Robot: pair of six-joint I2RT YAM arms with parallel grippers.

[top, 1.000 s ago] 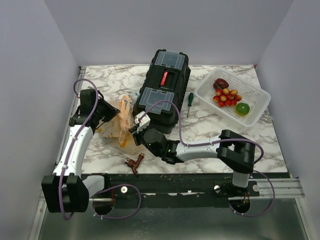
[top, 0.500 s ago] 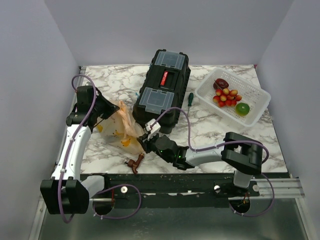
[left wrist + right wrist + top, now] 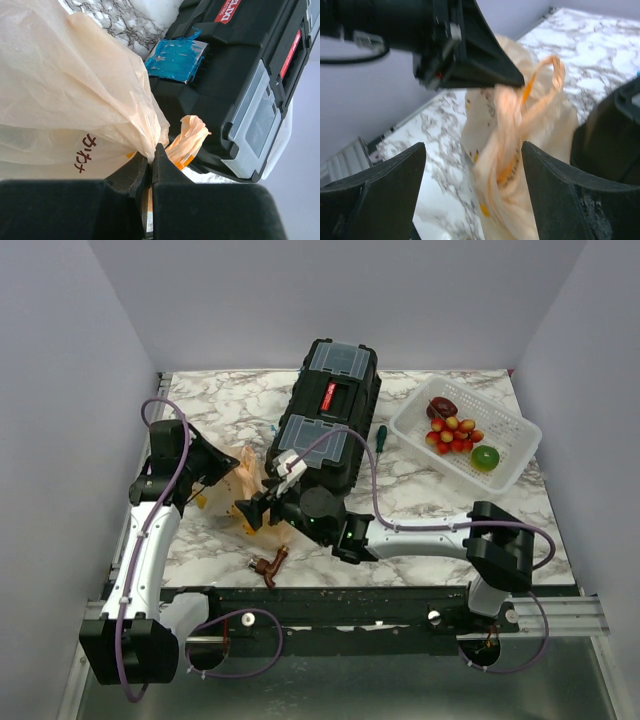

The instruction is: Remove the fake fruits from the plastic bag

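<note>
The left gripper (image 3: 151, 156) is pinched together on a fold of the plastic bag (image 3: 60, 100), the film bunched between its dark fingers (image 3: 131, 172) and hanging slightly lifted beside the black toolbox (image 3: 235, 65). The right gripper (image 3: 472, 147) is spread wide. The bag's twisted handle loop and crumpled body stand in the gap ahead of its fingers (image 3: 375, 190), but the pictures do not show whether either finger touches the film. From above, the bag (image 3: 245, 472) sits at the left of the marble table (image 3: 420, 505), between the left gripper (image 3: 215, 478) and the toolbox (image 3: 330, 420), with an orange-yellow shape showing through its near end. A dark purple fruit (image 3: 442, 407), a grape cluster (image 3: 455, 434) and a green fruit (image 3: 486, 457) lie in the white basket (image 3: 415, 422) at the far right. Compared with half a second ago, the right gripper (image 3: 250, 510) has risen and opened. The bag is now drawn narrower.
</note>
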